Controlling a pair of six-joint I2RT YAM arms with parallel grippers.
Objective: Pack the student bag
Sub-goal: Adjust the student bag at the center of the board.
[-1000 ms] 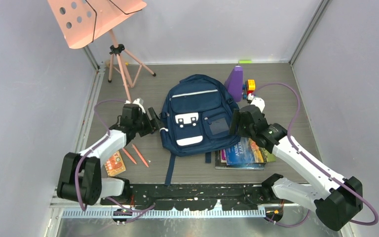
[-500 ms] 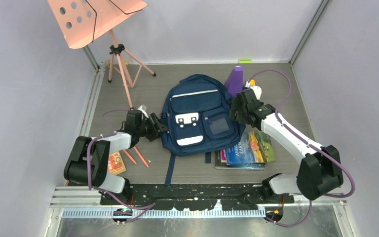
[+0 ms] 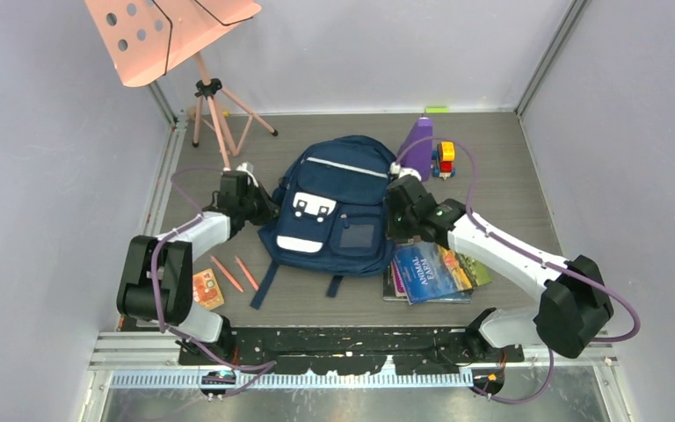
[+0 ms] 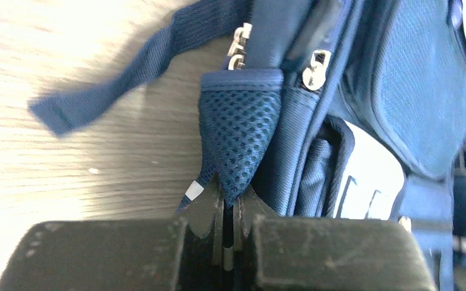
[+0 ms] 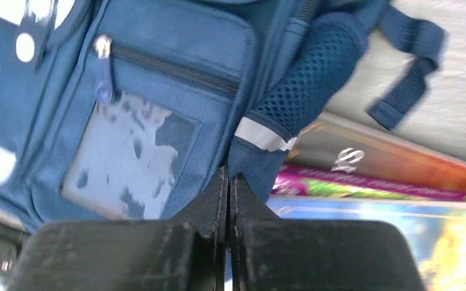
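A: Top view, where's the student bag [image 3: 334, 207]?
B: Flat on table [image 3: 510, 189], centre, btwn both arms. Left gripper [image 3: 262, 211] at its left edge, right gripper [image 3: 397, 218] at its right edge, books [image 3: 435, 272] just beside.
A: Left wrist cam?
B: Fingers pressed together, pinching tip of mesh side pocket [image 4: 239, 136]; bag straight ahead.
A: Right wrist?
B: Jaws pinch the other mesh pocket [image 5: 306, 91] at its hem, under a white stripe [image 5: 261, 134]; bag up-left.

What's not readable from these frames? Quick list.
- Student bag interior: hidden in every view; only its outside shows.
- Lower books: top view, covered by the top book.
- Orange card: top view, print too small.
- How much fabric the left hand and right hand pinch: wrist views, hidden inside the shut grip.
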